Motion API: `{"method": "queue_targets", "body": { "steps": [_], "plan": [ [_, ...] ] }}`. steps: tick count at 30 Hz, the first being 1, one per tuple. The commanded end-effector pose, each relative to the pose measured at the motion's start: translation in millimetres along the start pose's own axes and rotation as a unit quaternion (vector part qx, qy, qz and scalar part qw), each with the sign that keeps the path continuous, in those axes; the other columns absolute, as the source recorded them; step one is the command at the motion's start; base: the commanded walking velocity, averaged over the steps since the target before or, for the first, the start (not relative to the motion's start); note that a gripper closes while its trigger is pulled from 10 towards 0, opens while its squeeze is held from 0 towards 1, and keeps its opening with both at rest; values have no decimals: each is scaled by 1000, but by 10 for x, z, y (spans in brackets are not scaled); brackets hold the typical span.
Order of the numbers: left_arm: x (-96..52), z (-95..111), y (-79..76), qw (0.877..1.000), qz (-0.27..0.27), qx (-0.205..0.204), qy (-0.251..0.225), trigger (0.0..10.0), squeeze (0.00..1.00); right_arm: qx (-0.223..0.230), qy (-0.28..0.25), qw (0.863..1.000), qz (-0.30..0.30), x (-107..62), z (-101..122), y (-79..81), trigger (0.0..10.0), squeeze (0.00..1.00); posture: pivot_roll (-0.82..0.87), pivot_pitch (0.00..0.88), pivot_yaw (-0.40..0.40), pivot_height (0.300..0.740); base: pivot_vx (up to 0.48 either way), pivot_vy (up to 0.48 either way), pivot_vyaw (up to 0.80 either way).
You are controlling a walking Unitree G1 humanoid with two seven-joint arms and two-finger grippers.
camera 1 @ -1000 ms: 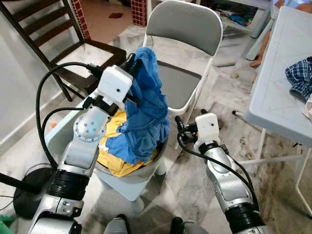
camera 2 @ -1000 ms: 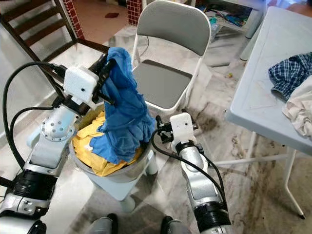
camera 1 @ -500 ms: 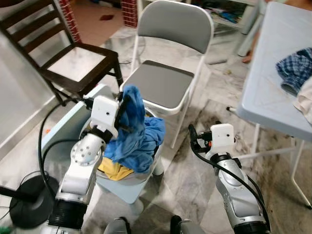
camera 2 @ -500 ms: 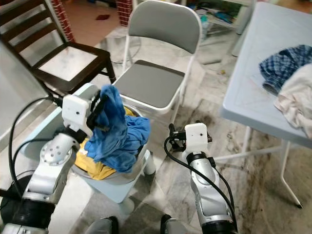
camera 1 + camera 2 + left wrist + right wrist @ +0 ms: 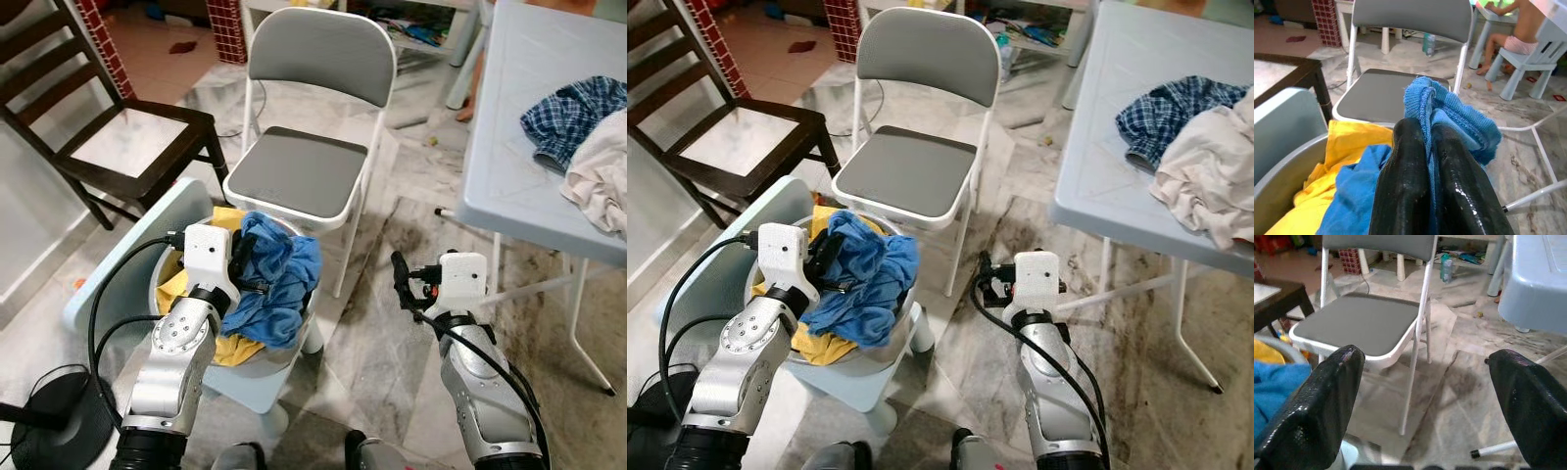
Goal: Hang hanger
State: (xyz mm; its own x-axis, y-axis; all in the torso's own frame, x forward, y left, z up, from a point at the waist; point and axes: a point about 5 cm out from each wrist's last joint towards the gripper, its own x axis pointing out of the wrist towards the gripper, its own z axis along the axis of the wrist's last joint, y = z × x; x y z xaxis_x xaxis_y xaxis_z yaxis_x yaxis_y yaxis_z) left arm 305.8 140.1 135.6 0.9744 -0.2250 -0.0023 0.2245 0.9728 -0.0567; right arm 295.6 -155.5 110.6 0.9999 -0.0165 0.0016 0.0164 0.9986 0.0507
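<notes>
A blue garment lies bunched on top of yellow cloth in a grey basin on a pale blue stool. My left gripper is shut on an upper fold of the blue garment, just above the basin. In the left wrist view, the two black fingers are pressed together with blue knit fabric pinched between them. My right gripper hovers to the right of the basin over the floor. In the right wrist view it is open wide with nothing between its fingers.
A grey folding chair stands just behind the basin, and a dark wooden chair is at the back left. On the right, a pale blue table carries a plaid shirt and beige cloth. A person sits far behind.
My left gripper has come down with the blue garment, which was held high and now rests bunched on the basin. The head view has pulled back and shifted. The right gripper stays open.
</notes>
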Motion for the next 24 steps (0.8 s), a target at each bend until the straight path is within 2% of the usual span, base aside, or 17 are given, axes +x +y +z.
{"method": "queue_targets", "body": {
  "steps": [1, 6, 13, 18, 24],
  "plan": [
    [-34, -34, 38, 1000, 1, -11, 11, 10000, 0, 20, -14, 1000, -18, -20, 61, -65, 10000, 0, 160, 128, 30, 740, 0, 0, 0],
    [-55, -146, 116, 999, 35, -18, 23, 10000, 0, 47, -19, 998, -40, -81, 28, -190, 10000, 0, 161, 64, 30, 740, 0, 0, 0],
    [80, -139, 112, 999, 30, -11, 31, 10000, 0, 38, -17, 998, -38, -14, 21, -218, 10000, 0, 157, 9, 36, 740, 0, 0, 0],
    [125, -106, 151, 999, 34, -10, 26, 10000, 0, 39, -15, 999, -35, 6, 17, -204, 10000, 0, 150, 14, 39, 740, 0, 0, 0],
    [133, -128, 111, 999, 31, -13, 28, 10000, 0, 37, -11, 999, -33, -20, -10, -202, 10000, 0, 134, 27, 41, 740, 0, 0, -150]
  ]
}}
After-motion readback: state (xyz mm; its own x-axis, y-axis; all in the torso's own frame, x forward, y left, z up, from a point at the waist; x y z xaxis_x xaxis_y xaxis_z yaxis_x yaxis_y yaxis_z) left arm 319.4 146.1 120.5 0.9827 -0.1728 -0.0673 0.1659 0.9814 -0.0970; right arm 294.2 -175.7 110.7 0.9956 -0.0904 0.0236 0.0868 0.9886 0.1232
